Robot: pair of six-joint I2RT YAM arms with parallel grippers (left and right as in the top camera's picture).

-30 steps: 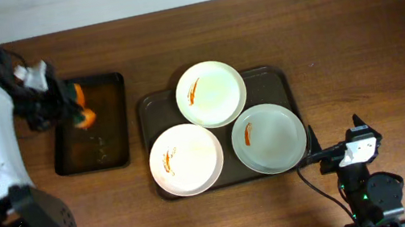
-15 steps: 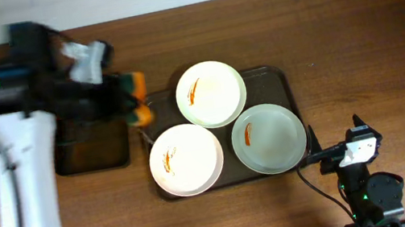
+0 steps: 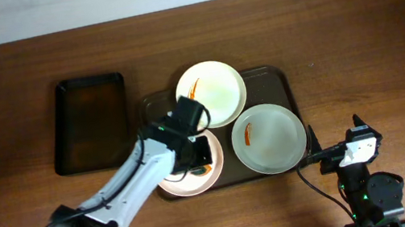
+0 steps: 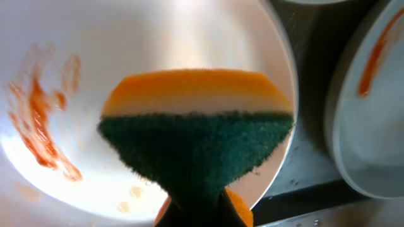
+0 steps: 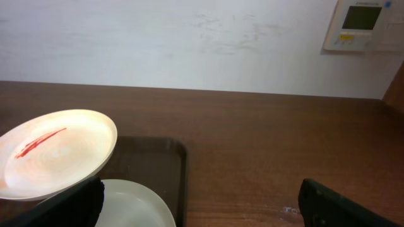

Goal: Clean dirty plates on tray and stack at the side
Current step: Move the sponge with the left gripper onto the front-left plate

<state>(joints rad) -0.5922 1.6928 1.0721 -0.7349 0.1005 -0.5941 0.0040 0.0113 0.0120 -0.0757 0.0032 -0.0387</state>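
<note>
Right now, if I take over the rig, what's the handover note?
Left gripper: shut on the sponge, over the front-left cream plate.
Right gripper: open, idle off the tray, by its near right corner.
The back cream plate and grey-green plate also sit on the tray.
Done: sponge in hand only; sauce shows on all three plates.
Left: scrub each plate, then stack them beside the tray.

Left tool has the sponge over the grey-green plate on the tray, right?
No. The left tool holds the sponge over the cream-white plate at the front left of the tray, not the grey-green plate; the overhead view shows it.
</note>
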